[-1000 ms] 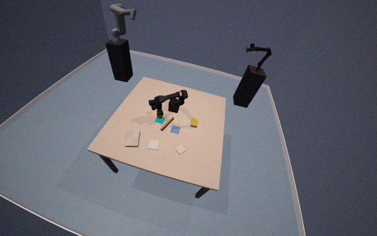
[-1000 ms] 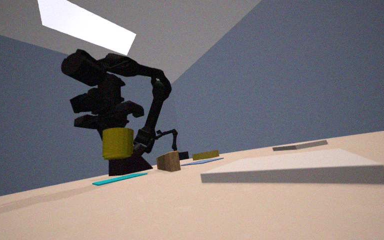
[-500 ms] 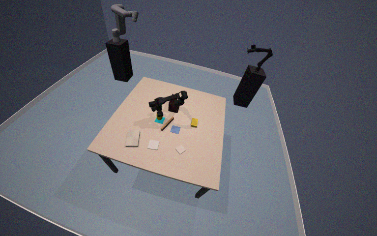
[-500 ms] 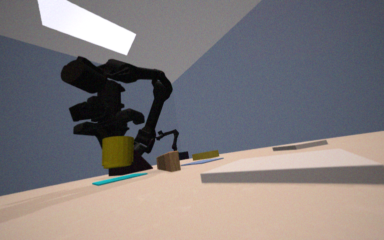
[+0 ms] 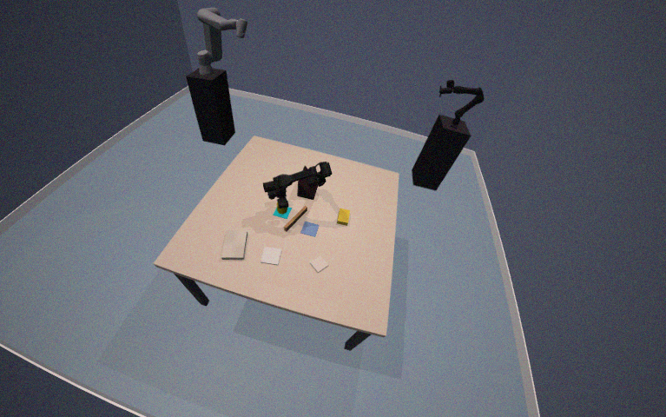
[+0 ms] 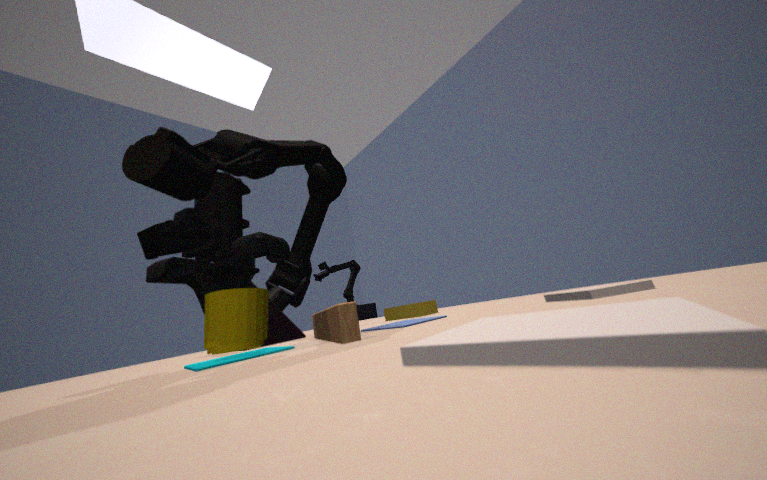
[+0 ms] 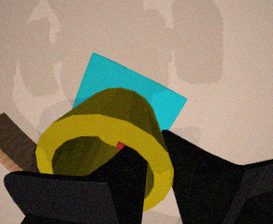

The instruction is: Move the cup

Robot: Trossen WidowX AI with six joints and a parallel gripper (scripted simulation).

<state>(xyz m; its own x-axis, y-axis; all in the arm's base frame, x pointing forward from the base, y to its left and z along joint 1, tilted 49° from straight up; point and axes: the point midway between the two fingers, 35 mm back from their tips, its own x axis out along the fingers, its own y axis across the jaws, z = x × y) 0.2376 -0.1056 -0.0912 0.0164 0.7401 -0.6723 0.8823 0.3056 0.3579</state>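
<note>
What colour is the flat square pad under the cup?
Bright turquoise. The flat square pad shows best in the wrist view, behind the round yellow-olive cup.

The arm (image 6: 316, 196) is matte black throughout, with chunky rounded links and broad, flat, angular fingers.

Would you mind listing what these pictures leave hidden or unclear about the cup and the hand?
- Marbles: the wrist view shows one red speck inside the cup; a finger covers the rest, so no count.
- Cup base: in the exterior view, the cup stands above the teal pad, but contact cannot be told.
- Fingertips: the exterior view blurs the hand into one dark mass.
- Top view: the cup is too small, under the arm.
</note>
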